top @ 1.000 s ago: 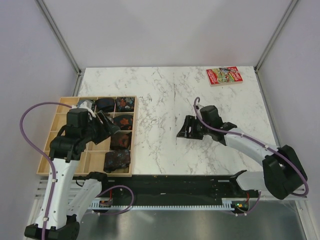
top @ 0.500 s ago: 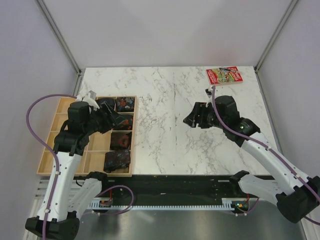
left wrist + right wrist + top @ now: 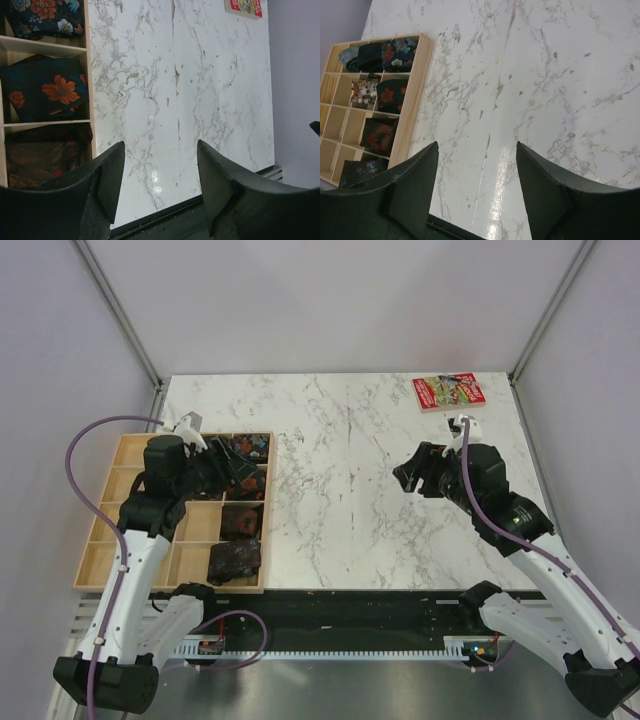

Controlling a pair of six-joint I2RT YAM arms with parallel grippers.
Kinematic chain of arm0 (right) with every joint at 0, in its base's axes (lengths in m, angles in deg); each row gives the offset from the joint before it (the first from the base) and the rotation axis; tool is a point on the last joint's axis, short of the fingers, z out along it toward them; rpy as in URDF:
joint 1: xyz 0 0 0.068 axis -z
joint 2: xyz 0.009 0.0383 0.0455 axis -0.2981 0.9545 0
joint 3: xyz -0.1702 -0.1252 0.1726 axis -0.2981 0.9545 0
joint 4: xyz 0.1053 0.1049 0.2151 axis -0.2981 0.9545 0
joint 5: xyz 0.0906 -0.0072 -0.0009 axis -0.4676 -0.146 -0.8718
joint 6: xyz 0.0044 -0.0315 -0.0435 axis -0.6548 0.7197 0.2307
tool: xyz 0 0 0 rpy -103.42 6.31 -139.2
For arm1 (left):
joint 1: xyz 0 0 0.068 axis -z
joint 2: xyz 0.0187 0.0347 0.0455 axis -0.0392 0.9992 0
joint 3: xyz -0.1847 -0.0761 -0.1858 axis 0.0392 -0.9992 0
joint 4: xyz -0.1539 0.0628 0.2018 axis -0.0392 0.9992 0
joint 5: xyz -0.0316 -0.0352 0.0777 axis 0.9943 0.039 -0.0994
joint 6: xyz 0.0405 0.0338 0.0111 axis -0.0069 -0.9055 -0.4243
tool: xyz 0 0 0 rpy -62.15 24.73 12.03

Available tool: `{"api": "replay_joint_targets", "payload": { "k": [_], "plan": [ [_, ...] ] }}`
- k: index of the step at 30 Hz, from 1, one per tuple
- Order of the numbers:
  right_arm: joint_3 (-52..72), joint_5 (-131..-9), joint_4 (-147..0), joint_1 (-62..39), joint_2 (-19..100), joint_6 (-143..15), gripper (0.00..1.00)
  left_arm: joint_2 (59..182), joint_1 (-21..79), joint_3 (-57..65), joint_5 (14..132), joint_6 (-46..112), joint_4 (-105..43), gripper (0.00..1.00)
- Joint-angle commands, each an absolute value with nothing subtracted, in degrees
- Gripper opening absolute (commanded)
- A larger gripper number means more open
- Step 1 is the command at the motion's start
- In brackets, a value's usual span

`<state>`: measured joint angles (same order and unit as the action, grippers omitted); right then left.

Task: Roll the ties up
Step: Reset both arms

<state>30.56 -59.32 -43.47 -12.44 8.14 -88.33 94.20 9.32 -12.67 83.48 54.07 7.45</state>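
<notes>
Several rolled ties, dark bundles with red and orange flowers, sit in the right-hand compartments of a wooden tray (image 3: 100,540); one tie (image 3: 241,521) fills a middle cell and another tie (image 3: 233,560) the near cell. My left gripper (image 3: 235,472) hovers over the tray's far right cells, open and holding nothing. In the left wrist view the left gripper (image 3: 161,145) frames bare marble, with a flowered tie (image 3: 47,95) to its left. My right gripper (image 3: 412,472) hangs open and empty over the table's right half. The right gripper (image 3: 476,144) looks toward the tray (image 3: 415,100) and its ties (image 3: 390,95).
A flat red printed booklet (image 3: 448,392) lies at the far right corner of the white marble table (image 3: 330,440). The tray's left compartments hold nothing. Grey walls and metal posts stand on three sides of the table, and the arm bases are bolted along its near edge.
The right arm has risen and swung right and back from the table's middle. The left gripper has shifted toward the tray's far end. Both grippers stayed open.
</notes>
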Motion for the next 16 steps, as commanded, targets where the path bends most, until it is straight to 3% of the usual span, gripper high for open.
{"api": "replay_joint_targets", "payload": {
  "k": [1,9,16],
  "plan": [
    [30.19,-50.75,-43.23,-12.37,5.86,-88.96,0.72,93.77,8.93,-14.75,84.8,48.82,1.71,0.66],
    [29.48,-40.65,-41.12,-12.37,5.15,-90.72,0.72,89.99,9.01,-20.46,84.63,45.82,-4.98,0.66],
    [30.63,-38.96,-44.8,-12.28,4.71,-89.5,0.72,88.58,9.01,-23.89,84.71,46.09,-6.65,0.66]
  ]
}}
